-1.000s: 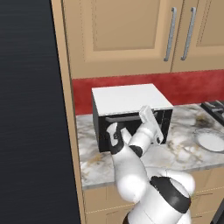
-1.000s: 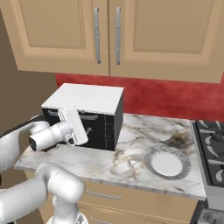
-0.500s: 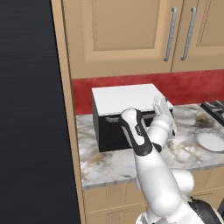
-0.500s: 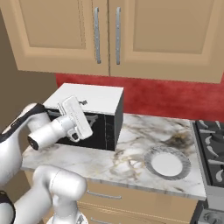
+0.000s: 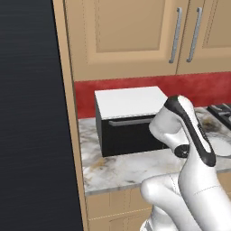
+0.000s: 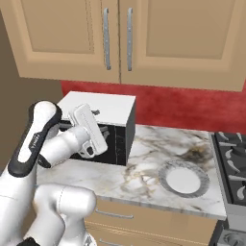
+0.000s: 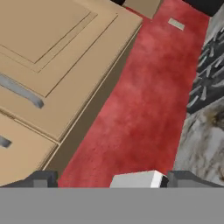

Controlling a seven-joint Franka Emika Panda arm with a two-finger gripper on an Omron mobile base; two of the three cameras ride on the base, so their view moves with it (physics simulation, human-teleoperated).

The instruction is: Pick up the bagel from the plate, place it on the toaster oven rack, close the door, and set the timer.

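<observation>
Above the toaster oven (image 6: 98, 126), the pincer (image 7: 105, 178) stands wide open, holding and touching nothing.

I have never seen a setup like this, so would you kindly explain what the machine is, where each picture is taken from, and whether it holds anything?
This is a rendered kitchen with a white robot arm on a drivable base. Two pictures come from cameras behind the arm, left and right; the third looks along its hand. On the marbled counter stand a black toaster oven with a white top, its door with the silver bar handle shut, and a round white-grey plate with nothing on it. A stove sits at the right. The two-finger gripper is open, holds nothing and faces the red backsplash.
</observation>
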